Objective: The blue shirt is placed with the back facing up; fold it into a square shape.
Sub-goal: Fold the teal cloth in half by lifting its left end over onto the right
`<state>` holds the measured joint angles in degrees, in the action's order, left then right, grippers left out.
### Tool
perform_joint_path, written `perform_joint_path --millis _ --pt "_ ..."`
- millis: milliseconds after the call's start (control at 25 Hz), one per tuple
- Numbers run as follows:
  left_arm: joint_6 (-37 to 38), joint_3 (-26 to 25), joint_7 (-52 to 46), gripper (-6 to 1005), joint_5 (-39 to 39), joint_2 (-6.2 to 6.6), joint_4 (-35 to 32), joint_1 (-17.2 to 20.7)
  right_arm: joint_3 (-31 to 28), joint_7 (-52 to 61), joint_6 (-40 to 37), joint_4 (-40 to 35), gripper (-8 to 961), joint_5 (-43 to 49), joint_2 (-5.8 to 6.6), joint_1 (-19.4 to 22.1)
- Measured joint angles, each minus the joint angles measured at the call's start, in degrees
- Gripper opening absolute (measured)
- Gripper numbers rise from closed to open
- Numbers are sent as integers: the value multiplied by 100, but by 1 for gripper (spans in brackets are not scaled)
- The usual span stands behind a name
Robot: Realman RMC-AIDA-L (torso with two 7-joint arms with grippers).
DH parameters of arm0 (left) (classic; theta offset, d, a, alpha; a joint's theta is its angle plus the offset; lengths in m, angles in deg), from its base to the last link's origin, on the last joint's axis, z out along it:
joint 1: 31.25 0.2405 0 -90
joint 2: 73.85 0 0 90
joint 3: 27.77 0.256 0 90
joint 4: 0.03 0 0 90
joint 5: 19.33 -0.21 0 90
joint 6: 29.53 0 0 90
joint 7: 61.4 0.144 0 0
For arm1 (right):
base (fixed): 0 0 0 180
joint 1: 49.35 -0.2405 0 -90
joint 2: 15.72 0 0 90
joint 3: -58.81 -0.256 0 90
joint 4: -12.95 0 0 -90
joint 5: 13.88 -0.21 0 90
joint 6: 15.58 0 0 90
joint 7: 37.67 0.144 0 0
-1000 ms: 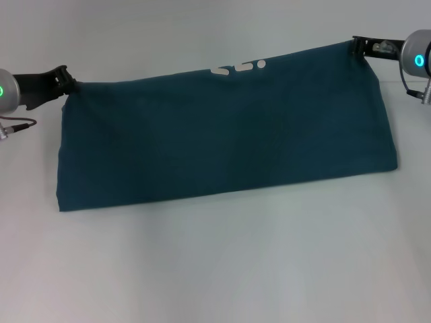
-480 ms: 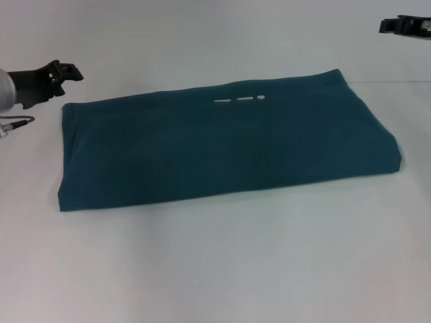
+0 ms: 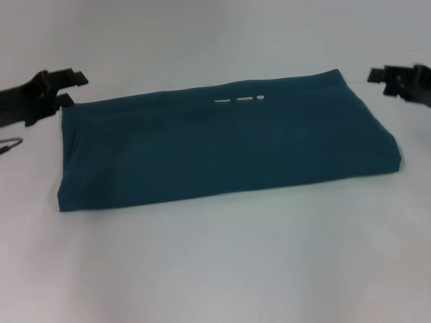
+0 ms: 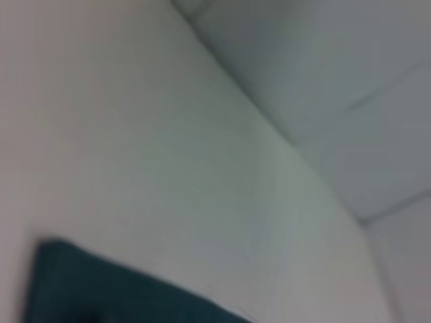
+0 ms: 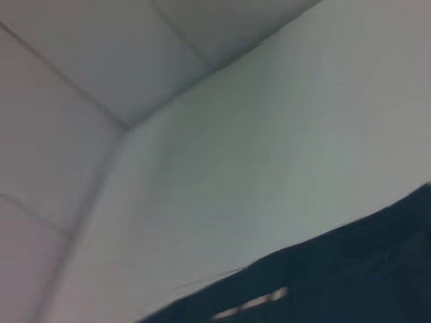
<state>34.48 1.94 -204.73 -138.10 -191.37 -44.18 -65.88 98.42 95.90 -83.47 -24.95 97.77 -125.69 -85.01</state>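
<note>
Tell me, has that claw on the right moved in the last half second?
Yes. The right gripper has moved toward the front and come nearer the far right corner of the blue shirt, which lies flat and unmoved.

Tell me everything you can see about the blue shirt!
The blue shirt is dark teal and looks like soft cloth. It lies flat on the white table, folded into a long, wide band with a smooth edge at its right end. A few small white marks peek out near its far edge. The left gripper and right gripper are both open beside its far corners, not touching it.
</note>
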Motion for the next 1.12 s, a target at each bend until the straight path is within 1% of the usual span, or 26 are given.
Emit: perform_joint_path --millis 120,200,280,360,440,520,640,840,1120 --pt "752 -21 43 593 480 55 6 430 -212 -356 -754 182 628 -817 -24 460" --pt "1148 -35 11 593 760 55 24 730 -359 -542 -1181 354 627 -1162 -33 719" --pt "1404 -68 -23 593 985 4 43 998 -476 -644 -1486 487 627 -1324 -53 925" --pt "1576 -132 -56 593 1153 -89 57 1268 -533 -664 -1615 528 627 -1355 -82 1070" --pt "1648 -173 -113 593 1215 -158 99 1482 -548 -665 -1657 531 627 -1362 -101 1173" --pt "1675 -198 -184 593 1229 -193 177 1633 -552 -666 -1683 532 627 -1355 -106 1205" --pt "1668 -237 -264 593 1234 -233 338 1744 -538 -690 -1706 533 627 -1342 -106 1201" --pt "1495 -314 -362 593 1203 -316 548 1792 -517 -743 -1771 536 627 -1342 -112 1151" --pt "1171 -273 -491 593 1134 -315 743 1786 -553 -792 -1736 538 628 -1342 -112 1143"
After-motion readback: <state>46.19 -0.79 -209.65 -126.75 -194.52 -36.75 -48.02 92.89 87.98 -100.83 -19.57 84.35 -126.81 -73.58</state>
